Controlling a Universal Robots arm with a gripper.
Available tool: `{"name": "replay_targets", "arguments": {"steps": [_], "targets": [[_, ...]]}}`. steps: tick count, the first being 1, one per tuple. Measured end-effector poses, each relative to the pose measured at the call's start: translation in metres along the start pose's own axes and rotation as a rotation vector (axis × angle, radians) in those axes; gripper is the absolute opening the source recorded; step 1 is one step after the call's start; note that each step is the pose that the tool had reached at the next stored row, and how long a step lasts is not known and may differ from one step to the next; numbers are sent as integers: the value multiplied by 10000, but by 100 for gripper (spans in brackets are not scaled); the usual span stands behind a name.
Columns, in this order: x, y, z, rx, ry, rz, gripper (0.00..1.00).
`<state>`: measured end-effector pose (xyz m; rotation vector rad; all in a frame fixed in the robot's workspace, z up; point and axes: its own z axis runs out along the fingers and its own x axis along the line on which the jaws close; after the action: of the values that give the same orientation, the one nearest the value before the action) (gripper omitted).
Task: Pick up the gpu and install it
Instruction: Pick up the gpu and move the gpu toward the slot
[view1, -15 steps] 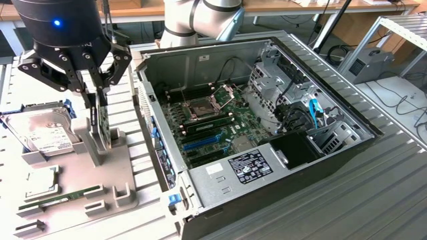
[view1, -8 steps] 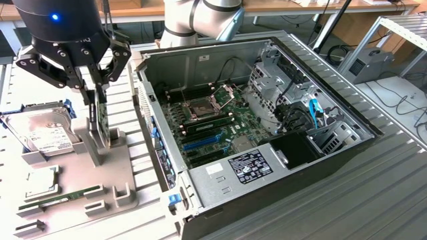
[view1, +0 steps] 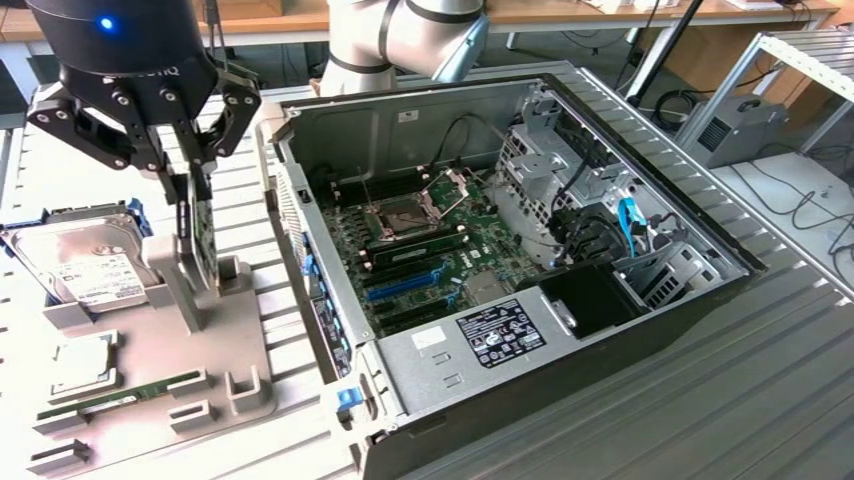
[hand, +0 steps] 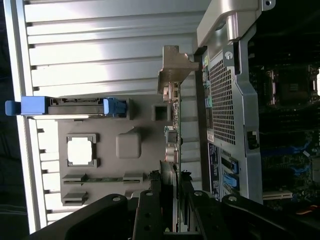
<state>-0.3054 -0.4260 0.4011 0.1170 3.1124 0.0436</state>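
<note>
Your tool (view1: 187, 182) is half closed, pinching the upright gpu (view1: 204, 240) by its upper edge. The card stands in the grey holder (view1: 234, 345) beside the open case (view1: 427, 120).

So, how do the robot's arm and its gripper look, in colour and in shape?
The arm is built of rounded silver-grey tubes, with a dark ring at one joint and a pale blue cap beside it. The gripper is black, with a cylindrical body that carries a small blue light and grey lettering on its side.

The gpu (view1: 203, 248) stands upright on edge in the tool (view1: 191, 183).
</note>
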Motion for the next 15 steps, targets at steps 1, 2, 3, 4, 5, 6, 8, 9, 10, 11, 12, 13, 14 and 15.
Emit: {"name": "replay_targets", "arguments": {"steps": [1, 2, 3, 4, 5, 6, 8, 9, 10, 11, 12, 13, 14, 15], "targets": [[0, 4, -10, -6, 0, -1, 26], [0, 6, -15, -9, 1, -1, 26], [0, 9, -20, -12, 1, 0, 26], [0, 12, -27, -16, 1, 0, 26], [0, 14, -33, -21, 2, 0, 26], [0, 16, -37, -23, 2, 0, 26], [0, 20, -47, -28, 3, 0, 26], [0, 22, -50, -32, 2, 1, 26], [0, 23, -54, -36, 2, 0, 26], [0, 26, -60, -40, 3, 1, 26], [0, 29, -67, -44, 4, 1, 26], [0, 32, -72, -48, 4, 1, 26], [0, 34, -76, -51, 4, 1, 26], [0, 36, -79, -53, 4, 1, 26]]}}
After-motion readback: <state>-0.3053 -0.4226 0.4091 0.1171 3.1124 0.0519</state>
